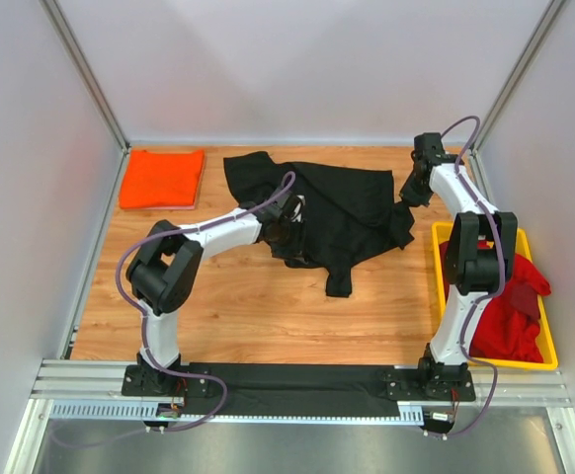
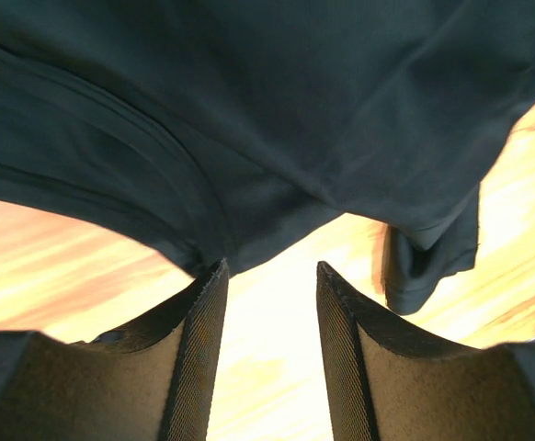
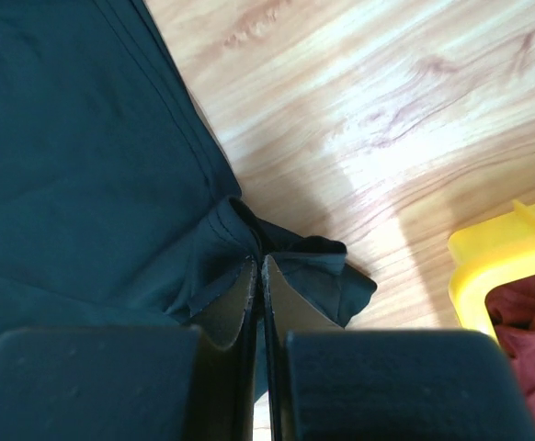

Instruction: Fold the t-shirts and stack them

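The black shirt [image 1: 342,207] lies rumpled at the upper middle of the counter [image 1: 248,316]; it's soft, light and sags. Your right claw [image 3: 259,276] clenches its right-hand edge; your left claw [image 2: 272,280] gapes empty. Grip hems.

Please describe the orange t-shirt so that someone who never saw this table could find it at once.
On the wooden table, look at the far left corner. The orange t-shirt lies there, folded into a flat rectangle. Unlike it, the black t-shirt beside it is crumpled, and the red t-shirts sit heaped in the yellow tray.
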You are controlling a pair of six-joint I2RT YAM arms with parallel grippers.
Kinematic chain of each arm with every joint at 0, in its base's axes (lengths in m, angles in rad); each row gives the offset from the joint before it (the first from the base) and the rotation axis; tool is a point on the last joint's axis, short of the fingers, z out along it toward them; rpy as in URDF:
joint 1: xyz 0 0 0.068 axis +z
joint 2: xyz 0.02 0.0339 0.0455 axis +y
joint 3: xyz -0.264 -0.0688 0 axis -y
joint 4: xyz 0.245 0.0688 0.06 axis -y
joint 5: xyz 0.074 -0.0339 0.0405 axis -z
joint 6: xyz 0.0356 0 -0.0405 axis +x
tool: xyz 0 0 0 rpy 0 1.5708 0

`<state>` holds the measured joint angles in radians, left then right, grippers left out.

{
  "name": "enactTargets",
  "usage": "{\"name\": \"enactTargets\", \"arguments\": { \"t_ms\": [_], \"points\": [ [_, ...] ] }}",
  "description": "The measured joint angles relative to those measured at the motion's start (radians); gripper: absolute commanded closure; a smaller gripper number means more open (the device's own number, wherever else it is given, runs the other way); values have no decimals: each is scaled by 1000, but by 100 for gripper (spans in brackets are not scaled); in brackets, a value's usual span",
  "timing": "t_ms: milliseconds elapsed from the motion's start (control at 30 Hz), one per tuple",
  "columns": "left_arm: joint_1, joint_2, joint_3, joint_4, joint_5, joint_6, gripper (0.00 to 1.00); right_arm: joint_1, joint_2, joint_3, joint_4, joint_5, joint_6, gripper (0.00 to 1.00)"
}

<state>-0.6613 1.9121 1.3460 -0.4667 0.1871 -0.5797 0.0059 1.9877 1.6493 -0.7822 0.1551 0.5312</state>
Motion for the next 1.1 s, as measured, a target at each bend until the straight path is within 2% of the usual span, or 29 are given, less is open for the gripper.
{"name": "enactTargets", "arguments": {
  "t_ms": [267, 367, 400, 467, 500, 567, 867, 1100],
  "points": [
    [-20, 77, 20, -21, -42, -66, 49, 0, -12, -29, 2, -18, -6, 99],
    [-20, 99, 55, -42, -68, -74, 51, 0, -14, -29, 2, -19, -7, 99],
    [-20, 103, 63, -52, -72, -75, 55, 0, -14, -29, 2, -19, -7, 99],
    [-23, 114, 80, -72, -91, -78, 70, 0, -15, -29, 2, -18, -8, 100],
    [-24, 117, 83, -77, -97, -81, 90, 0, -16, -29, 2, -18, -8, 100],
    [-24, 121, 89, -96, -119, -72, 100, 0, -18, -29, 0, -18, -8, 100],
    [-14, 88, 99, -285, -336, -24, 100, 0, -88, -29, -59, 29, -16, 100],
    [98, -77, 71, -381, -433, 42, 100, -3, -148, -53, -92, 54, -35, 100]
  ]
}}
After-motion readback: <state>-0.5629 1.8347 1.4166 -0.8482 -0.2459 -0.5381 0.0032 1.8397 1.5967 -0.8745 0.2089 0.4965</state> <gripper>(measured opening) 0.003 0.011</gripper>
